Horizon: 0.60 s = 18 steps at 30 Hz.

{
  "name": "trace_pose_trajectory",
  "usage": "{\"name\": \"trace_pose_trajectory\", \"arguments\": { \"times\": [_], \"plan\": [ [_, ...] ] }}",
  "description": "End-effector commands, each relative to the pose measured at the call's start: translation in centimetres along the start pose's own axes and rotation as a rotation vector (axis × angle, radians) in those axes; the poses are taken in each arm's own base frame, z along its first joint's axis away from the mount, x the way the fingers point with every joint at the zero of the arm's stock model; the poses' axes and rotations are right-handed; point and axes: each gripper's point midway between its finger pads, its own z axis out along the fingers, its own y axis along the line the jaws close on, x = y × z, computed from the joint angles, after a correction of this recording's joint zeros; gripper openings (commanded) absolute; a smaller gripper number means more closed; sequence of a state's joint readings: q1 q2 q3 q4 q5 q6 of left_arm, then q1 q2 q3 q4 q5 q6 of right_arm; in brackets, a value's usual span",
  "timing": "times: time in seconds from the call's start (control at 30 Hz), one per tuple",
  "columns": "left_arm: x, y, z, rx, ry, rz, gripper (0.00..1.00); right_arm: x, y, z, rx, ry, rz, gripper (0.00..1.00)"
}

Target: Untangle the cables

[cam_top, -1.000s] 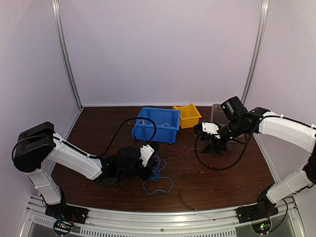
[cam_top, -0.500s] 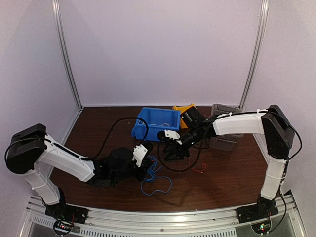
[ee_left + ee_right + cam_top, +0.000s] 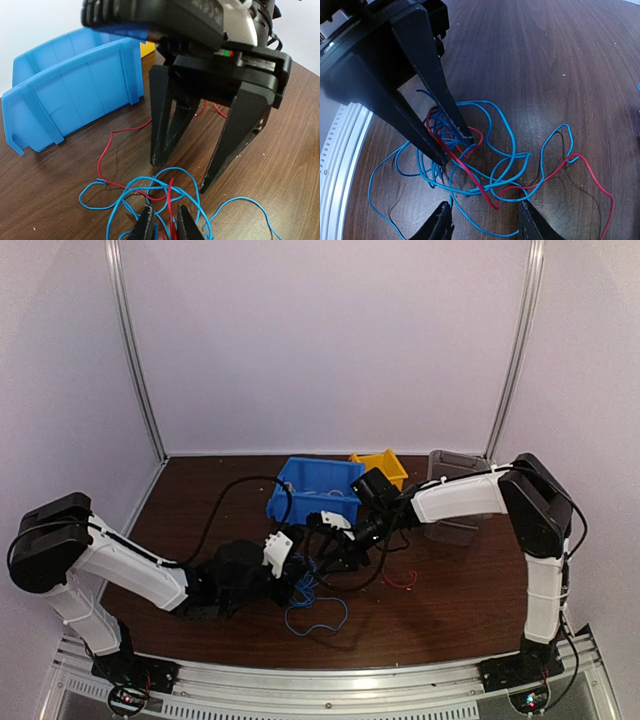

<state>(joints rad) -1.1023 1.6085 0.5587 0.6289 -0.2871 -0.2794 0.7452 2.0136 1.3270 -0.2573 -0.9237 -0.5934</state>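
The cables (image 3: 318, 610) are a tangle of thin blue and red strands on the brown table in front of the blue bin. They also show in the left wrist view (image 3: 152, 180) and the right wrist view (image 3: 473, 190). No yellow strand shows. My left gripper (image 3: 298, 575) (image 3: 164, 212) hangs low over the table, its jaws nearly closed on red and blue strands at the tangle's left side. My right gripper (image 3: 335, 550) (image 3: 485, 220) is open, pointing down just above the tangle's right part, a short way from the left gripper (image 3: 456, 150). It holds nothing.
A blue bin (image 3: 300, 508) (image 3: 75, 95) stands just behind the tangle, a yellow bin (image 3: 385, 480) behind it to the right, and a grey container (image 3: 458, 462) at the far right. A loose red strand (image 3: 400, 580) trails right of the grippers.
My right arm swung from the right side of the table leftward and down over the tangle, facing the left gripper. My left gripper shifted slightly left, still holding strands.
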Motion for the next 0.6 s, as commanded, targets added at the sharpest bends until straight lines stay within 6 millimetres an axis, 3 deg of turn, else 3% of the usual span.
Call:
{"name": "trace_pose_trajectory", "arguments": {
  "times": [0.0,0.23,0.47,0.57],
  "plan": [
    [-1.97,-0.08,-0.6,0.007,-0.084,-0.042,0.17,-1.03,0.19,0.85,-0.037,-0.049,0.009,0.44],
    [-1.76,-0.15,-0.51,0.013,-0.086,-0.054,0.17,-1.33,0.21,1.2,-0.044,-0.07,0.016,0.33],
    [-1.86,-0.19,-0.55,0.016,-0.096,-0.065,0.18,-0.92,0.01,1.59,-0.035,-0.066,0.033,0.12],
    [-1.44,-0.1,-0.35,0.007,-0.081,-0.06,0.25,-1.11,-0.19,1.29,-0.016,-0.064,0.032,0.0]
  ]
}}
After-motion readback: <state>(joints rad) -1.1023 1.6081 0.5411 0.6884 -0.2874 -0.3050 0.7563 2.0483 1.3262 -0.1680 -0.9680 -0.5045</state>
